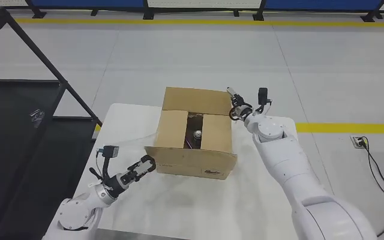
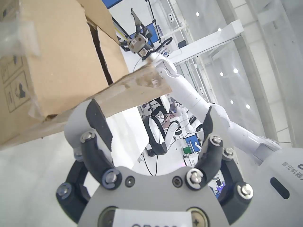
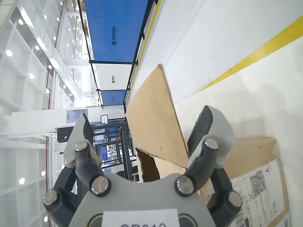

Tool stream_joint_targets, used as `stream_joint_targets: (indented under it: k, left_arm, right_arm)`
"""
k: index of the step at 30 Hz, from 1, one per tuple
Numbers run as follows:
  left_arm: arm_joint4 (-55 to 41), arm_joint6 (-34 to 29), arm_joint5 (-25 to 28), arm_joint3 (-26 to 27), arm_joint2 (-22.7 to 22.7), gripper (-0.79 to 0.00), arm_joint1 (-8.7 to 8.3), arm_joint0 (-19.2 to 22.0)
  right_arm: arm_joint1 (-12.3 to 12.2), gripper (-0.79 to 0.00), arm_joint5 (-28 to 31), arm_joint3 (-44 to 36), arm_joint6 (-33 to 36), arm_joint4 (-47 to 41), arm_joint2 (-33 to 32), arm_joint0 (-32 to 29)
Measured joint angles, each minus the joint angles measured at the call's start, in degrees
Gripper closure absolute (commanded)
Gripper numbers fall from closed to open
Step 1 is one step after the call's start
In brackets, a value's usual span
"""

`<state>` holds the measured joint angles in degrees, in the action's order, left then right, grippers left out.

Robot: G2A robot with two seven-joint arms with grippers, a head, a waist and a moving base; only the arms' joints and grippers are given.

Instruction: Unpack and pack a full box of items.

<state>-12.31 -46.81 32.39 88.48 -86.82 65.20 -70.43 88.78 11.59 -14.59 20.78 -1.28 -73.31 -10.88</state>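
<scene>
Left gripper [image 1: 147,165], fingers spread and empty, sits at the seven o'clock corner of the brown cardboard box [image 1: 216,133] mid-way across the white table [image 1: 126,126], its near flap [image 1: 186,159] just ahead, while the equally open right gripper [image 1: 235,99] hangs at two o'clock.

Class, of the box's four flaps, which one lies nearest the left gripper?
The front flap, folded out toward the robot: the open left gripper is at its corner. The back flap and the two top flaps lie farther away.
</scene>
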Motion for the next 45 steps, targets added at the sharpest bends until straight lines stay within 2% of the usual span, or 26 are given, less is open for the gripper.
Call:
stream_joint_targets:
  k: [6,12,21,26,33,38,45]
  left_arm:
    - [2.3,3.3,0.3,0.1,1.1,-0.785,0.08,1.3]
    - [12.9,12.3,-2.3,0.4,2.9,-0.785,0.44,2.9]
    - [23.5,20.9,-5.6,0.5,6.5,-0.785,1.04,5.0]
    - [26.9,23.6,-6.5,0.1,8.3,-0.785,1.33,5.9]
    - [30.3,25.1,-8.1,-0.6,10.4,-0.785,1.64,7.1]
    - [31.3,26.0,-8.9,-1.2,11.6,-0.785,1.89,7.7]
    - [31.7,26.9,-9.2,-1.4,12.4,-0.785,2.09,8.3]
  right_arm:
    - [-0.6,-0.785,3.0,-0.2,1.4,-0.6,-0.8,-0.1]
    - [-1.0,-0.785,6.1,-1.9,2.0,-0.9,-1.3,-0.7]
    - [-2.4,-0.785,12.6,-7.3,4.5,1.0,-1.8,-3.2]
    - [-4.0,-0.785,17.0,-11.9,10.9,0.7,-3.3,-5.9]
    - [-6.0,-0.785,19.5,-18.1,20.8,-3.1,-6.2,-10.1]
    - [-7.1,-0.785,16.7,-21.3,29.1,-5.1,-7.1,-11.7]
    - [-7.9,-0.785,12.5,-23.0,37.1,-5.1,-6.1,-12.4]
